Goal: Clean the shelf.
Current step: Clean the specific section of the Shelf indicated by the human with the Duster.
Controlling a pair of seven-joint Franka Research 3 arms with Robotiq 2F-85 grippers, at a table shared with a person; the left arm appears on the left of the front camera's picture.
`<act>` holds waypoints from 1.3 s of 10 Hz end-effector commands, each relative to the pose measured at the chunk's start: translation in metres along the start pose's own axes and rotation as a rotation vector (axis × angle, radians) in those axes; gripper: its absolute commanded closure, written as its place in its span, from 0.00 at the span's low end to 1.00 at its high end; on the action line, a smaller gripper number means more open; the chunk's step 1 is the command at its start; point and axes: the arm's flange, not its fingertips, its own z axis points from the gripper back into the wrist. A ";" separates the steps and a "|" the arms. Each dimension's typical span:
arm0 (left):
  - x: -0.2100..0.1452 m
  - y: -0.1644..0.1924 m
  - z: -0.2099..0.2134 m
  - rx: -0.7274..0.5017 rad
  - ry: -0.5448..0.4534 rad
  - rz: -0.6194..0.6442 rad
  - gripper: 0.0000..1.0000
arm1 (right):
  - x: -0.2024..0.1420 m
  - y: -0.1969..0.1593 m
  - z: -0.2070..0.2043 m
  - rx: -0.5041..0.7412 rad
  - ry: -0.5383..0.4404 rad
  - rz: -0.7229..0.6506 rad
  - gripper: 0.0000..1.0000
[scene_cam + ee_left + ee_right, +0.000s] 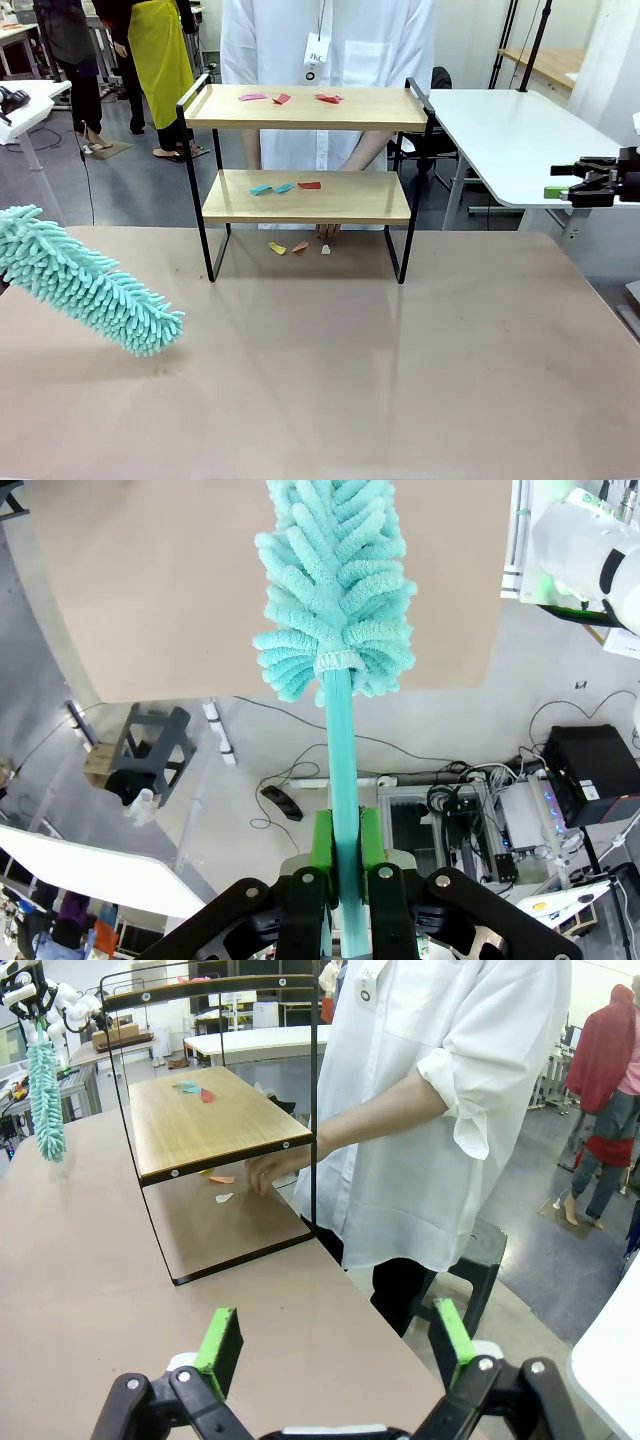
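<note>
The shelf (305, 108) stands at the far middle of the table, with two wooden boards in a black frame; it also shows in the right wrist view (215, 1125). Small coloured paper scraps (282, 98) lie on its top board, more scraps (284, 187) on the lower board, and three (299, 246) on the table beneath. My left gripper (345, 855) is shut on the teal handle of a fluffy teal duster (335, 590), whose head (90, 285) hangs over the table's left side, well short of the shelf. My right gripper (335, 1345) stands open and empty, off the table's right edge (568, 183).
A person in a white coat stands behind the shelf, one hand (328, 231) resting on the table under the lower board. A white table (500, 130) stands at the far right. The brown tabletop (330, 370) lies bare in front of the shelf.
</note>
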 end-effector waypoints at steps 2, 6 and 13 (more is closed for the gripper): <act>-0.003 -0.003 0.000 0.017 0.003 -0.007 0.87 | 0.004 0.000 0.000 -0.001 0.008 -0.001 0.00; -0.003 -0.003 0.000 0.017 0.003 -0.007 0.87 | 0.004 0.000 0.000 -0.001 0.008 -0.001 0.00; 0.034 -0.011 -0.018 -0.068 -0.293 0.024 0.87 | 0.004 0.000 0.000 -0.001 0.008 -0.001 0.00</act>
